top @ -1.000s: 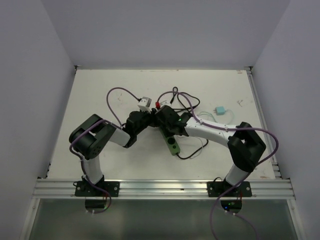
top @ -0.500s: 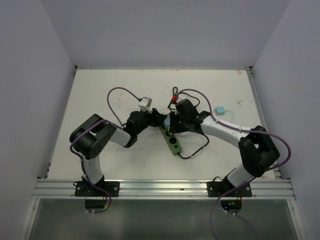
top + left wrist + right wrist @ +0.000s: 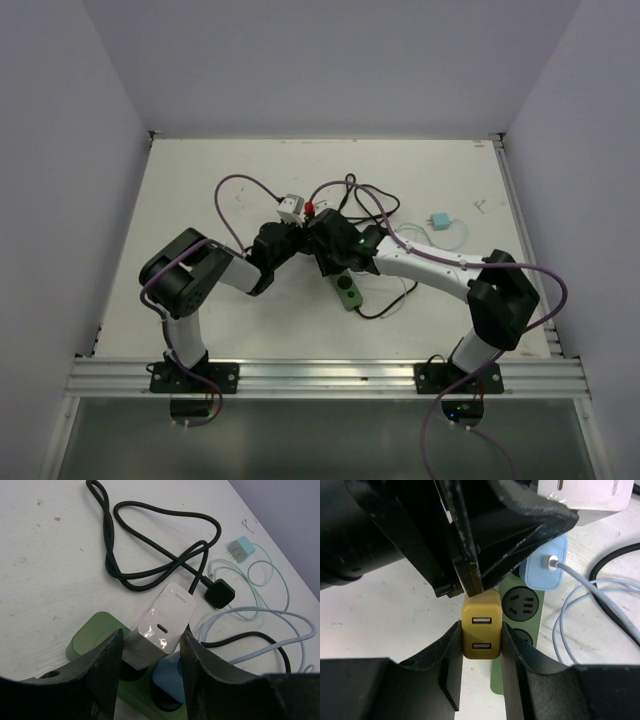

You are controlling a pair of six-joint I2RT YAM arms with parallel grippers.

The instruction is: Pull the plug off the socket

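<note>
The socket is lying mid-table, light and rigid, likely lifting with any pull; the left gripper is clamping the white charger seated in it. The right gripper is pinching the small yellow plug by its smooth, hard sides; slipping seems possible.

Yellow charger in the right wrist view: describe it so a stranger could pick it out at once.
Start at the green power strip on the white table. Beside its round outlets, the right gripper pinches the yellow charger. Unlike the light blue charger and the white charger in the left gripper, it shows two stacked USB ports.
</note>
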